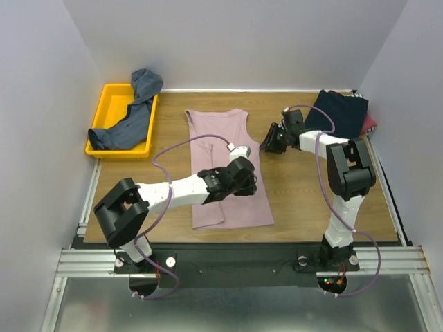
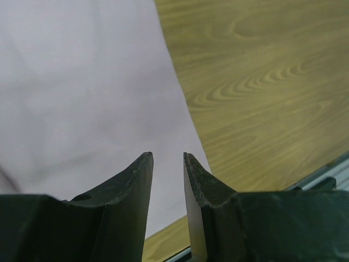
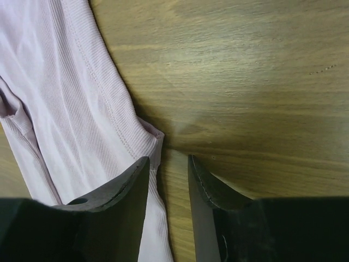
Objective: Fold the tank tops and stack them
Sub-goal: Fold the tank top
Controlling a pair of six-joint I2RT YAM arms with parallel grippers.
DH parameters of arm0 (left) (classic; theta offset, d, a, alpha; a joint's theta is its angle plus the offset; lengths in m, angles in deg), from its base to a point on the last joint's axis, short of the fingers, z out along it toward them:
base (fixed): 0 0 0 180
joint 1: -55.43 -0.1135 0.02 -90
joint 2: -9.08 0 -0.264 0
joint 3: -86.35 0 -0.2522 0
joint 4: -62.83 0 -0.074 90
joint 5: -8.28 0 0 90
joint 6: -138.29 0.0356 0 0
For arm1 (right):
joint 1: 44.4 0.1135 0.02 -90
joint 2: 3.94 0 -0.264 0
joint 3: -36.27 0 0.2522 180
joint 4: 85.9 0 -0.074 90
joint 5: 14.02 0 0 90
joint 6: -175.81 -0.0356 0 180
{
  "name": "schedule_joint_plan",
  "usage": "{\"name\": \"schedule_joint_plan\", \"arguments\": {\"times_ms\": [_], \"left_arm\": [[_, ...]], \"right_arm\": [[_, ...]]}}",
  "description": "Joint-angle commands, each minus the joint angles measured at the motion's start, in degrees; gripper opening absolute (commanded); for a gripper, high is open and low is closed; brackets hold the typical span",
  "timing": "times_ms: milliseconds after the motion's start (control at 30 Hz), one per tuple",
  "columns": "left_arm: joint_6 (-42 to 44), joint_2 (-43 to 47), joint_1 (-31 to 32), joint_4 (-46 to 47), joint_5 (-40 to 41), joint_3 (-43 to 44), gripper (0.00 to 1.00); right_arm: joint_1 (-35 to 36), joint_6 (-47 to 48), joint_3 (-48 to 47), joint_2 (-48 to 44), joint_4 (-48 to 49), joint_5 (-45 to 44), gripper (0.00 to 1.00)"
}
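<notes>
Pink cotton fills the space ahead and to the left of the left pincer (image 2: 168,155), whose jaws are slightly parted with nothing between them, low over the pink top (image 1: 221,138) near its side edge. The right pincer (image 3: 169,158) is also narrowly parted and empty, and the top's stitched armhole edge lies just under its left finger. The top is spread flat on the tabletop (image 1: 311,200). One long side seems turned in, so its fold looks barely begun. Beyond the right pincer, a navy top (image 1: 339,111) lies on a red one (image 1: 372,124), seemingly stacked already. Far beyond the left pincer, the blue-grey top (image 1: 135,114) is crumpled in the yellow tray (image 1: 118,87), not yet folded.
</notes>
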Motion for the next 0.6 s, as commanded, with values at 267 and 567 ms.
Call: {"name": "schedule_joint_plan", "arguments": {"times_ms": [267,567], "left_arm": [[0.54,-7.23,9.19,0.26,0.36,3.77,0.41],[1.77,-11.19,13.06,-2.47,1.95,8.07,0.44]], "right_arm": [[-0.21,-0.69,1.51,-1.54,5.24,1.42,0.41],[-0.29,-0.51,2.13,-0.57,6.29,3.09,0.43]]}}
